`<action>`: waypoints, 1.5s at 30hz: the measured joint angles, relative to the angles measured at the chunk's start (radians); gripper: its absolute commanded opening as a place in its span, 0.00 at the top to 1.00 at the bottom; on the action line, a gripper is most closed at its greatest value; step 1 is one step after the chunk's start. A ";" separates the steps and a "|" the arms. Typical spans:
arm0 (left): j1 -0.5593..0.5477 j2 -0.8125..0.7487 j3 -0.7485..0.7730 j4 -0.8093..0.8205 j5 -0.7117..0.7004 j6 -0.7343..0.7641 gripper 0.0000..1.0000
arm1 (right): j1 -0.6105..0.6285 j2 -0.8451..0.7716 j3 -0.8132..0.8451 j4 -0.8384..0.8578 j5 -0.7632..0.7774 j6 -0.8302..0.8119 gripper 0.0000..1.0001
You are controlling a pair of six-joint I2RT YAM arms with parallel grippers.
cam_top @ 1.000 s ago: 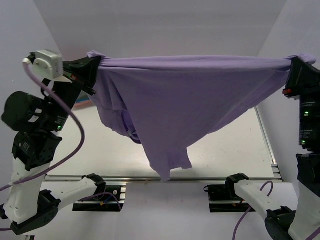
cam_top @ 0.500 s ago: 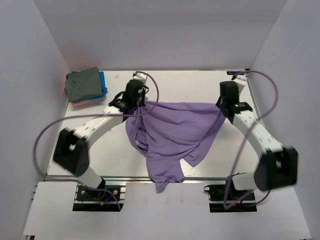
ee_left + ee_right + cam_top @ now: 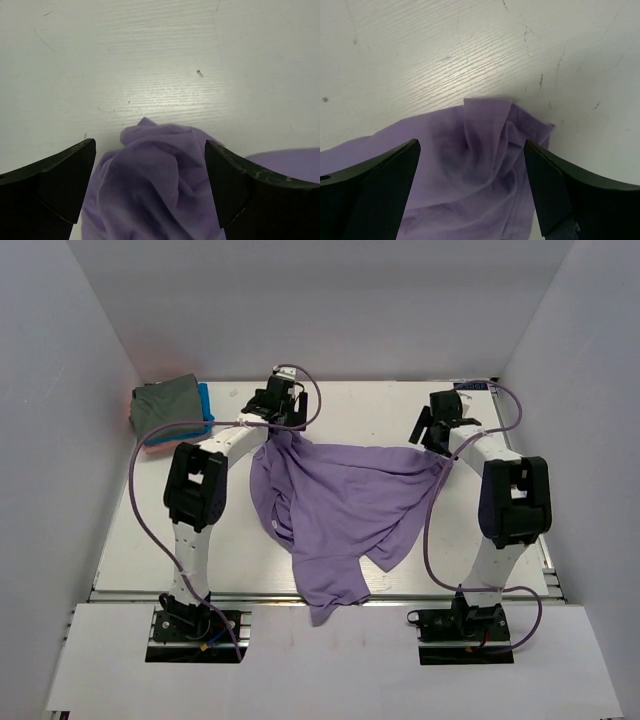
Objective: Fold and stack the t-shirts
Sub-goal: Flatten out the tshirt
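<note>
The lavender-purple t-shirt (image 3: pixel 340 510) lies rumpled on the white table (image 3: pixel 230 540), its lower end reaching the near edge. My left gripper (image 3: pixel 279 420) stands open over the shirt's far left corner (image 3: pixel 150 190). The bunched cloth lies loose between the wide black fingers (image 3: pixel 55 180). My right gripper (image 3: pixel 437 435) is open the same way over the far right corner (image 3: pixel 470 165), with the cloth loose between its fingers (image 3: pixel 560 195). A folded stack sits at the far left: an olive-grey shirt (image 3: pixel 165 405) on top, a bright blue one (image 3: pixel 206 405) and a salmon-pink one (image 3: pixel 160 447) under it.
White walls close the table in on the left, the right and the back. A metal rail (image 3: pixel 250 597) runs along the near edge, with both arm bases on the near side of it. Purple cables (image 3: pixel 140 510) loop beside each arm.
A second ago both grippers held the shirt stretched out high in the air. They brought it down to the table and have now opened, letting go of both corners.
</note>
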 measured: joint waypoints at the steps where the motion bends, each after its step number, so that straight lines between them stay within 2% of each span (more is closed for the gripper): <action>1: 0.000 -0.014 0.002 -0.001 0.002 0.002 0.00 | -0.001 -0.011 0.004 -0.001 -0.003 -0.004 0.10; 5: -0.014 -0.165 -0.095 -0.042 0.029 0.008 0.00 | -0.005 -0.115 -0.002 -0.049 -0.010 -0.011 0.10; 10: -0.067 -0.564 -0.446 -0.038 0.200 -0.062 0.00 | -0.008 -0.370 -0.122 -0.100 -0.024 0.008 0.10; 13: -0.171 -0.728 -0.628 -0.026 0.290 -0.117 0.00 | -0.008 -0.494 -0.216 -0.125 -0.042 0.019 0.10; 19: -0.447 -0.760 -0.826 -0.152 0.389 -0.231 0.00 | -0.009 -0.553 -0.315 -0.159 -0.069 0.024 0.10; 24: -0.545 -0.928 -0.973 -0.305 0.438 -0.343 0.00 | -0.009 -0.555 -0.339 -0.175 -0.075 0.015 0.10; 27: -0.591 -0.981 -1.006 -0.311 0.484 -0.396 0.00 | -0.009 -0.555 -0.340 -0.175 -0.076 0.010 0.10; 31: -0.677 -0.927 -1.015 -0.268 0.537 -0.431 0.00 | -0.009 -0.555 -0.357 -0.174 -0.074 0.010 0.10; 34: -0.740 -0.816 -0.991 -0.254 0.553 -0.446 0.07 | -0.010 -0.555 -0.371 -0.171 -0.076 0.010 0.10; 37: -0.792 -0.723 -0.954 -0.259 0.537 -0.456 0.28 | -0.012 -0.555 -0.375 -0.168 -0.081 0.009 0.10; 38: -0.804 -0.707 -0.946 -0.258 0.533 -0.458 0.50 | -0.013 -0.555 -0.378 -0.161 -0.082 0.009 0.10; 41: -0.827 -0.693 -0.935 -0.251 0.506 -0.468 0.94 | -0.013 -0.555 -0.388 -0.149 -0.090 0.006 0.10; 42: -0.831 -0.693 -0.930 -0.256 0.490 -0.471 1.00 | -0.013 -0.555 -0.391 -0.145 -0.093 0.004 0.10; 45: -0.838 -0.702 -0.901 -0.281 0.415 -0.474 1.00 | -0.013 -0.555 -0.404 -0.122 -0.111 -0.006 0.10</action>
